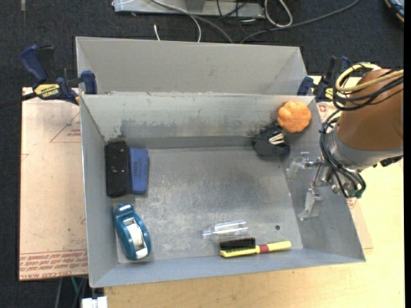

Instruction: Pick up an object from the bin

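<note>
Whether the gripper (310, 196) is released or clenched cannot be told from the camera view; nothing is seen held in it. It is seen at the 3 o'clock side of the bin (212, 117), over the sloping right wall, with no loose thing beneath it. It is carried by the arm (366, 124), which is wrapped in an orange-brown cover and ringed with cables.

Nearest to the gripper, towards 11 o'clock from it, a black lump with a pale metal part (270, 144) is found against the back wall. Just beyond this, at the bin's 2 o'clock corner, an orange ball (294, 117) is lodged, touching or nearly touching the black lump.

Towards 8 o'clock from the gripper, a brush with black bristles and a yellow handle (254, 247) is laid along the front wall. Just above it a clear plastic piece (225, 228) is seen, near the brush but apart from it.

Well apart, at the bin's 9 o'clock side, a black oblong block (116, 168) is set side by side with a blue block (139, 170), the two touching. At 8 o'clock a blue tape dispenser (131, 232) is lying on the floor.
</note>
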